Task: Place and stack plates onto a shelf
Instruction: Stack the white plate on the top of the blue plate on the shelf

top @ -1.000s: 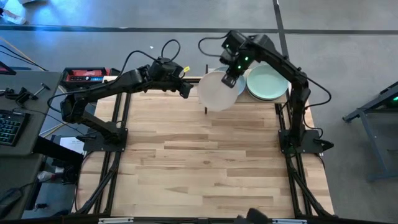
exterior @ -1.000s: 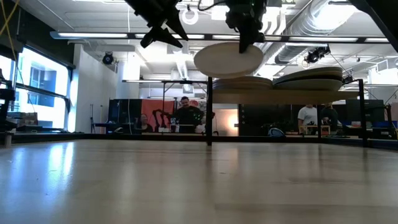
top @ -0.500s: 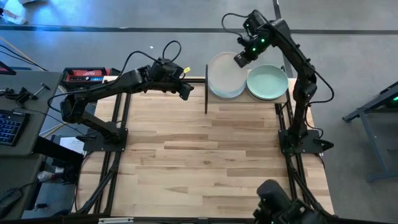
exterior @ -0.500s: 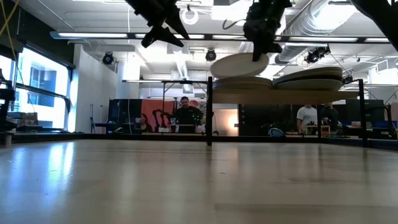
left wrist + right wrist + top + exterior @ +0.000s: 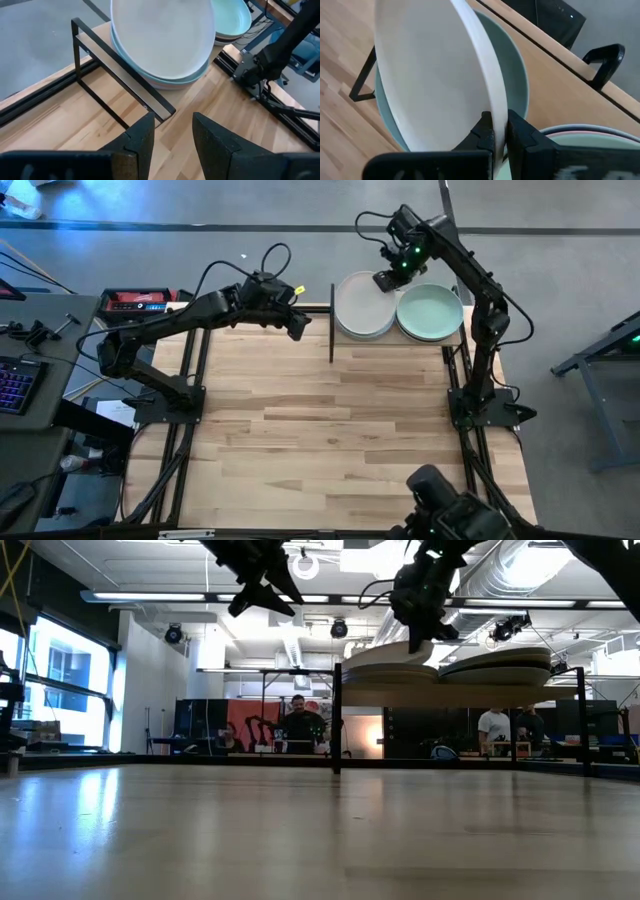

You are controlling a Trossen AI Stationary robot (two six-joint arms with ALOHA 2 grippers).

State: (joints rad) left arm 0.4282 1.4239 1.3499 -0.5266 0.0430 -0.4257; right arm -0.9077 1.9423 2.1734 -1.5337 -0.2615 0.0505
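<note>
Pale white is the plate [image 5: 362, 304] that the right gripper [image 5: 386, 280] holds by its far rim in the high view, over the left half of the shelf [image 5: 336, 337]. A mint green plate [image 5: 431, 313] tops the other stack beside it. The left gripper [image 5: 297, 326] waits just beside the shelf, over the bench [image 5: 330, 430], probably to keep out of the way.

Seen from the low view, the white plate [image 5: 385, 652] lies nearly flat on its stack [image 5: 388, 673], only a little tilted, and the right gripper [image 5: 421, 608] comes down on its edge from above. The second stack [image 5: 497, 667] sits level next to it.

From the left wrist view, the left arm's jaws stand open and hold nothing. The white plate [image 5: 160, 37] covers a light blue plate [image 5: 192, 80] under it, and a black post [image 5: 76, 45] of the shelf is near.

On the right wrist view, the jaws are closed on the thin rim of the white plate [image 5: 427, 75]. I judge this pinch at the edge lets the plate settle flat on the stack before release, which is not yet done.
</note>
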